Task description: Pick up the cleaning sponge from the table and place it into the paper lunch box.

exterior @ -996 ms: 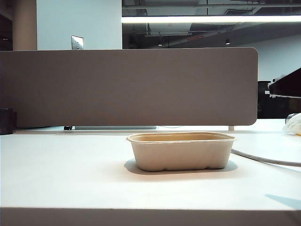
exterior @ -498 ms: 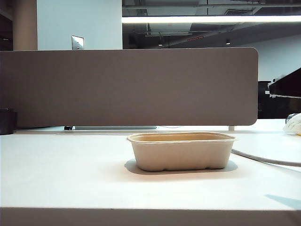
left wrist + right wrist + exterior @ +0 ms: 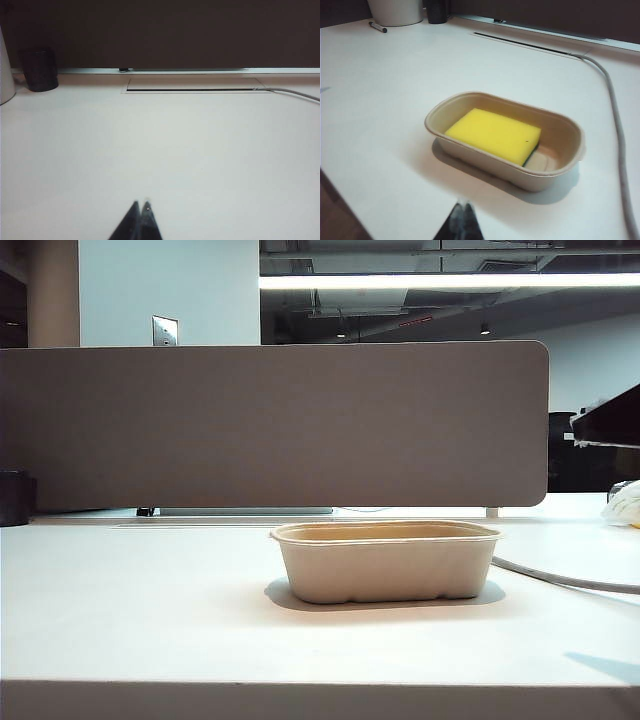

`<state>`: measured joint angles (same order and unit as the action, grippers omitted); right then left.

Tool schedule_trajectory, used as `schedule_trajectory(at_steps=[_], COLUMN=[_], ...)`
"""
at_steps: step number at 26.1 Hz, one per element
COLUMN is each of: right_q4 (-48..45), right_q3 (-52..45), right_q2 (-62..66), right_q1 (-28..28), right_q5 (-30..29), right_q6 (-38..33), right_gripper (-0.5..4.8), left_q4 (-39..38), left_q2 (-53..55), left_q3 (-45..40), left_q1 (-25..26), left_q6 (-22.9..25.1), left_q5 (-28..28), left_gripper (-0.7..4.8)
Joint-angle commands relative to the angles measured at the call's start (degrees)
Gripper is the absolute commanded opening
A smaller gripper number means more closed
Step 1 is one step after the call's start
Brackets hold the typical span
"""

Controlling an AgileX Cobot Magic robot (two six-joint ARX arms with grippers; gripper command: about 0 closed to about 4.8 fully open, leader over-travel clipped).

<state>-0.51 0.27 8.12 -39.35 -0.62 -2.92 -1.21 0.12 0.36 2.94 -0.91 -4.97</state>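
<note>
Cleaning sponge, lying in paper lunch box: judged light, soft, best pinched across long sides; left gripper over bare table and right gripper near box, both pressed together, empty.

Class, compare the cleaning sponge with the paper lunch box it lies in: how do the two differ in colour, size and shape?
The cleaning sponge is bright yellow with a dark green underside; the paper lunch box is plain beige. The sponge is smaller and lies inside the box, leaving floor bare at one end. The sponge is a flat block with sharp corners; the box is an open tray with rounded corners and a rolled rim. Both are oblong.
</note>
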Motion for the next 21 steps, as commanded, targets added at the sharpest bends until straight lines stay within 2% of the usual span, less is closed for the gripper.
schedule_trajectory(at_steps=[1,4,16,18,21], right_q4=[0.76,1.51,0.26,0.26,0.28], right_q3=[0.07,0.11,0.15,0.15,0.15], right_q2=[-4.24,-7.8,-7.87,-7.87,-7.87], right_q1=[3.82,9.4,34.14,36.46,37.11], right_q5=[0.46,0.5,0.48,0.48,0.55], right_q6=[0.17,0.13,-0.11,-0.09,-0.07], right_gripper=[-0.05,-0.05,-0.05,-0.05,-0.05], left_q4=[0.44,0.42,-0.02,0.04,0.02], left_q2=[0.02,0.02,0.02,0.02,0.02], left_q3=[0.07,0.07,0.07,0.07,0.07], left_q1=[0.0,0.0,0.02,0.02,0.02], left_q6=[0.07,0.04,0.07,0.07,0.04], left_q5=[-0.22,-0.24,-0.31,-0.33,-0.28], left_gripper=[-0.05,-0.05,-0.05,-0.05,-0.05])
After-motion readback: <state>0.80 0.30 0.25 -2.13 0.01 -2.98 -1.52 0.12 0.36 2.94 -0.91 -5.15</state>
